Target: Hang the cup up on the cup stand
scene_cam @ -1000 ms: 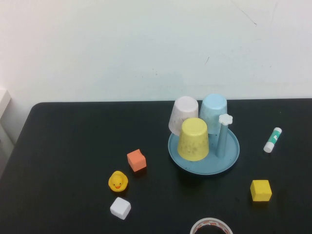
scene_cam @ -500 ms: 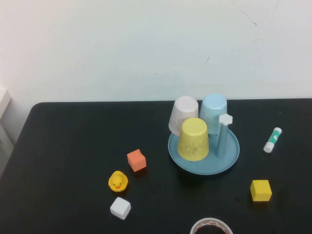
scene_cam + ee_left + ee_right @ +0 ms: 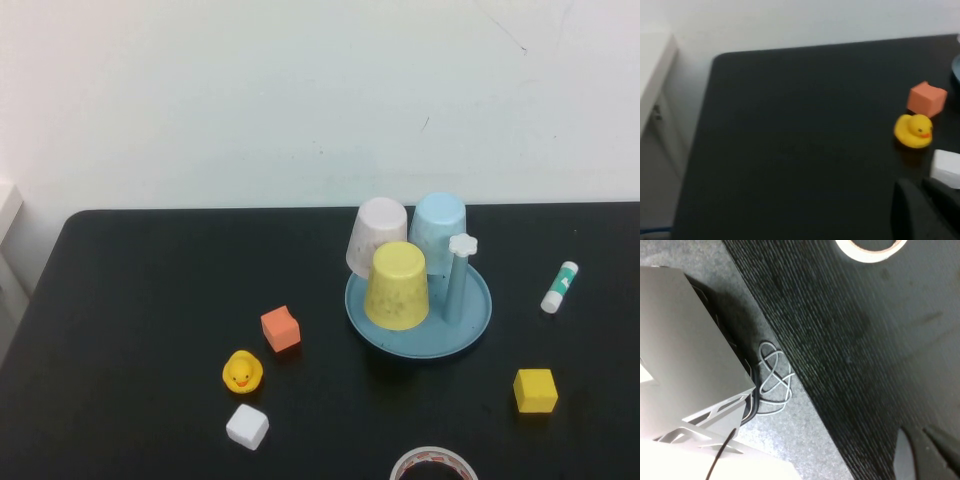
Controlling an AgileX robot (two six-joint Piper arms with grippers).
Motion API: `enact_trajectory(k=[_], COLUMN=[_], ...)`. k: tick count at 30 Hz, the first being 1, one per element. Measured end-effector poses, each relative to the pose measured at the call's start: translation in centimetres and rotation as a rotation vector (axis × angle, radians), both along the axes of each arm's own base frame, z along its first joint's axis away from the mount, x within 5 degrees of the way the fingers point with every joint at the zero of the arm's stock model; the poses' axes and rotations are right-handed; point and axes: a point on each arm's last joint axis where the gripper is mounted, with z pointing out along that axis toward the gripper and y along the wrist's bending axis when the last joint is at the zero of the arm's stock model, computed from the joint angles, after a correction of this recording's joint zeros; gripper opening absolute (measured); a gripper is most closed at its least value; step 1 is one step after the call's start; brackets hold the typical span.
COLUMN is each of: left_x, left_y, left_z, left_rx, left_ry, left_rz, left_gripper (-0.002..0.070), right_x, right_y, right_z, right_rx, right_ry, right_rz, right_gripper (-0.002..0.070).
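Note:
The yellow cup [image 3: 397, 286] stands upside down at the front of the blue cup stand [image 3: 475, 310]; any peg under it is hidden. A pale pinkish-white cup [image 3: 377, 235] and a light blue cup [image 3: 438, 232] sit upside down at the stand's back. One bare peg with a white flower knob [image 3: 462, 245] stands at its right. Neither arm shows in the high view. My left gripper [image 3: 920, 186] is shut and empty, well above table height and short of the white cube. My right gripper [image 3: 916, 434] is shut and empty over the table's front edge.
An orange cube [image 3: 280, 328], a yellow duck [image 3: 242, 372] and a white cube [image 3: 247, 426] lie left of the stand. A yellow cube [image 3: 535, 390], a glue stick [image 3: 559, 286] and a tape roll [image 3: 433, 466] lie right and front. A grey box [image 3: 685, 355] and cables are on the floor.

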Motion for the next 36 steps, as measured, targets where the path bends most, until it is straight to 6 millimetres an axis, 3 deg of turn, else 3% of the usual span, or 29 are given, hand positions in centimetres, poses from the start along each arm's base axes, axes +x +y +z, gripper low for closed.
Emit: enact_trajectory(k=[36], left_x=[-0.01], left_y=[0.32], left_z=[-0.01], left_rx=[0.0], left_ry=[-0.002], left_rz=[0.049], left_gripper=[0.0], right_x=[-0.04], right_y=[0.04], right_z=[0.0], right_rx=[0.004], right_ry=[0.005], right_rz=[0.0], right_gripper=[-0.0001])
